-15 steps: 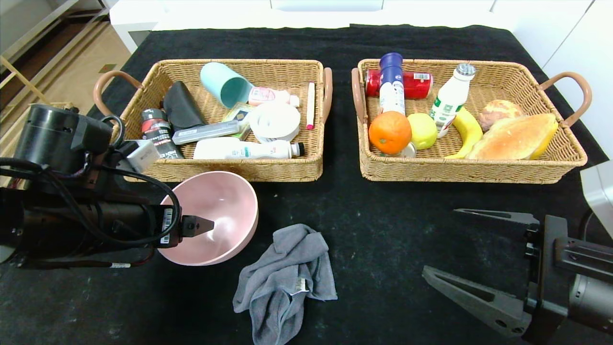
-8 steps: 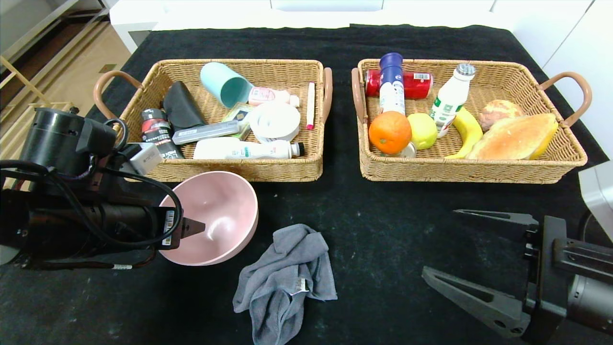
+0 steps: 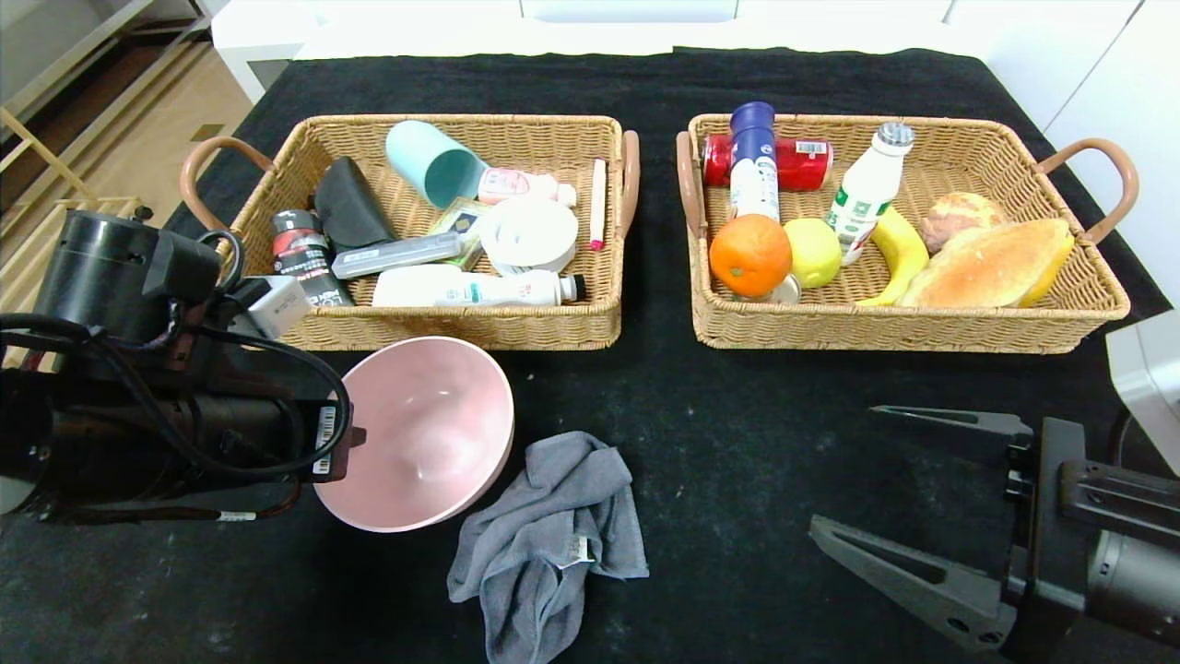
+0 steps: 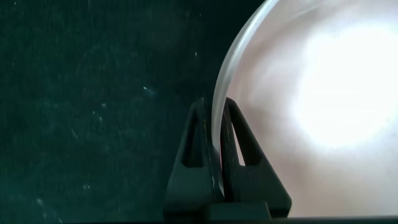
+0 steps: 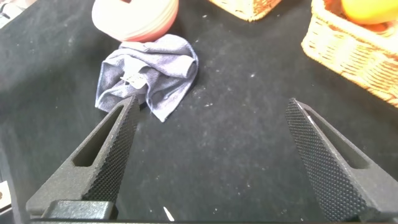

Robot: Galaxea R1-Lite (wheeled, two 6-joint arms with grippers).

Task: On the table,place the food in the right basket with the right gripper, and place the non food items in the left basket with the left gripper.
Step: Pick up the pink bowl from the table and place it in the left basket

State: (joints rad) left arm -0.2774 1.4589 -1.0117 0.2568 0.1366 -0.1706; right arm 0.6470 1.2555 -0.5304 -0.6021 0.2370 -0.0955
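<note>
My left gripper [image 3: 356, 433] is shut on the near-left rim of the pale pink bowl [image 3: 426, 432], which is tipped up in front of the left basket [image 3: 442, 334]. In the left wrist view the fingers [image 4: 239, 143] pinch the bowl's thin rim [image 4: 225, 81]. A crumpled grey cloth [image 3: 553, 526] lies on the table [image 3: 728, 424] just right of the bowl. My right gripper [image 3: 843, 468] hovers open and empty at the near right. The orange [image 3: 750, 254], banana [image 3: 899, 249], croissant [image 3: 991, 267] and blue-capped bottle [image 3: 754, 166] lie in the right basket [image 3: 885, 334].
The left basket holds a teal cup [image 3: 433, 166], bottles, a white round case and other small items. A red can [image 3: 802, 159], a second white bottle [image 3: 867, 194] and a yellow-green fruit [image 3: 813, 251] also sit in the right basket. Bare black cloth spans between the grey cloth and the right gripper.
The left gripper's fingers have shut on the bowl's rim. The bowl has tipped up and shifted a little to the right, toward the cloth. The right arm has not moved.
</note>
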